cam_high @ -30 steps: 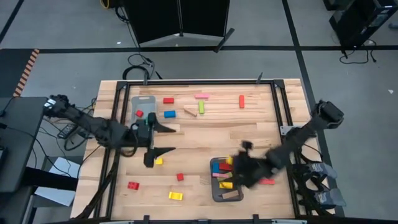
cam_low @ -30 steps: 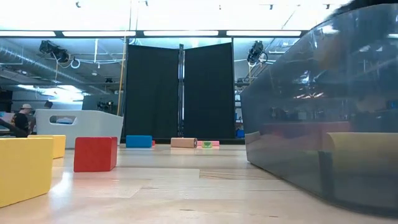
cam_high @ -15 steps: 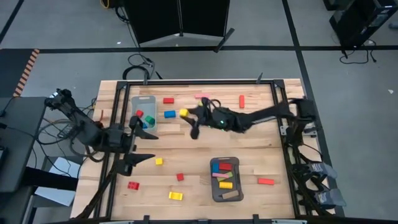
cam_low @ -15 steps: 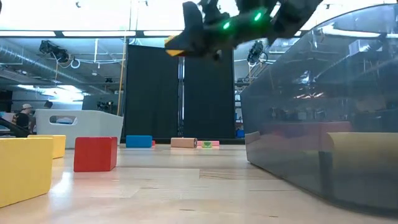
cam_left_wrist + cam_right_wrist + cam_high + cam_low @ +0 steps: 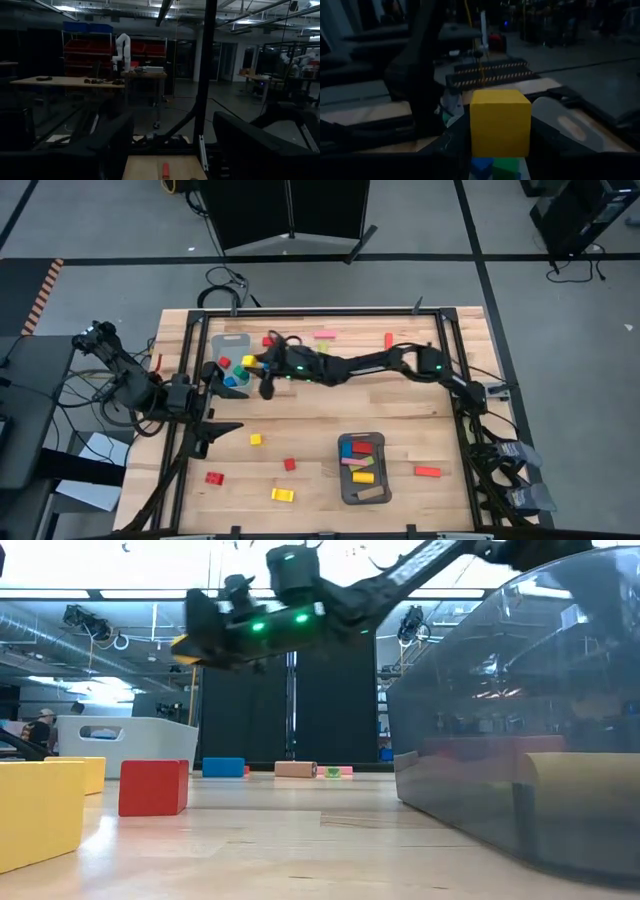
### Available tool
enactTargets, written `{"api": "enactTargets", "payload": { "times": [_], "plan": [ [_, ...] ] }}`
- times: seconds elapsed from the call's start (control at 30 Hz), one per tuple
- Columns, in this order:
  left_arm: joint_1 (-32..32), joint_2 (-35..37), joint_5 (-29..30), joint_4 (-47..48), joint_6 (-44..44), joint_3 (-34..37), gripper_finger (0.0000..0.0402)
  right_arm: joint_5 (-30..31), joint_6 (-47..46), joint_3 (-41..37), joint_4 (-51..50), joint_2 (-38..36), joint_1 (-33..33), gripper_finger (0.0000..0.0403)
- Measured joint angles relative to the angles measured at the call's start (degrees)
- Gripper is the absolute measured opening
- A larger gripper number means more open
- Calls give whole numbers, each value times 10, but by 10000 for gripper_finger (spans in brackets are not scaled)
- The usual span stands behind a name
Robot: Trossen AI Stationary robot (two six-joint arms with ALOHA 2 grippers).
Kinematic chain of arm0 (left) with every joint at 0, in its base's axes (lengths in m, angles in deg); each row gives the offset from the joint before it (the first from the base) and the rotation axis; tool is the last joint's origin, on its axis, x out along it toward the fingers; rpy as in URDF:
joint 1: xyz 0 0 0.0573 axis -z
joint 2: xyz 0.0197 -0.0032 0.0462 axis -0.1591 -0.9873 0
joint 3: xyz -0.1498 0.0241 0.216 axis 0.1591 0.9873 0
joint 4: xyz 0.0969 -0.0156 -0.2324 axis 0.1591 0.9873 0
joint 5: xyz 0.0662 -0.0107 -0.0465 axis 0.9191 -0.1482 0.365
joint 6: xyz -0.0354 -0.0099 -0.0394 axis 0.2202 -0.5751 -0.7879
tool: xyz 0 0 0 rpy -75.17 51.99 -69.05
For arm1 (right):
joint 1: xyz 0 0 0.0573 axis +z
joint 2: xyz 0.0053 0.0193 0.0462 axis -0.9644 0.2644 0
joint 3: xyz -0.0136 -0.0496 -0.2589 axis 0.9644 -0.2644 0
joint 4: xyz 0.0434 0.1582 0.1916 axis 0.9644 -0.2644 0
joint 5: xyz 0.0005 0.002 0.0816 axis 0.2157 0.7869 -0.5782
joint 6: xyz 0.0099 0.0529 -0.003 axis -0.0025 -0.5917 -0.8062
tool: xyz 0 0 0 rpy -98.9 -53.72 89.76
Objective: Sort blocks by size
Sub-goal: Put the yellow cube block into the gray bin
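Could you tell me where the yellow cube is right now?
In the high view the yellow cube sits in the right gripper, above the left grey tray.

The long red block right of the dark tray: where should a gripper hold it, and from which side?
Grip the red bar at its middle, fingers across its narrow width, coming straight down. It lies flat, with bare table along both long sides; the dark tray stands apart. The right gripper holds a yellow cube near the light tray; the left gripper waits at the table's left.

Two trays (image 5: 226, 343) (image 5: 345, 480), scattered blocks (image 5: 282, 494).
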Motion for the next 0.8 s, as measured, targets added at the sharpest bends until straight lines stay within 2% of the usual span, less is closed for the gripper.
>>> {"api": "enactTargets", "payload": {
  "times": [0.27,0.37,0.47,0.57,0.67,0.8],
  "plan": [
    [0,0,0,2,0,0,280,-31,1,229,-160,136,-9,145],
    [0,0,0,4,-1,0,280,-31,2,271,-191,158,-11,207],
    [0,0,0,9,-7,0,280,-30,4,274,-196,157,-15,287],
    [0,-1,7,33,-20,0,280,-11,15,274,-194,148,-15,323],
    [0,-5,34,69,-49,0,280,-9,31,268,-183,131,-15,320],
    [5,-12,69,126,-103,0,280,-5,51,195,-131,88,-5,283]
  ]
}}
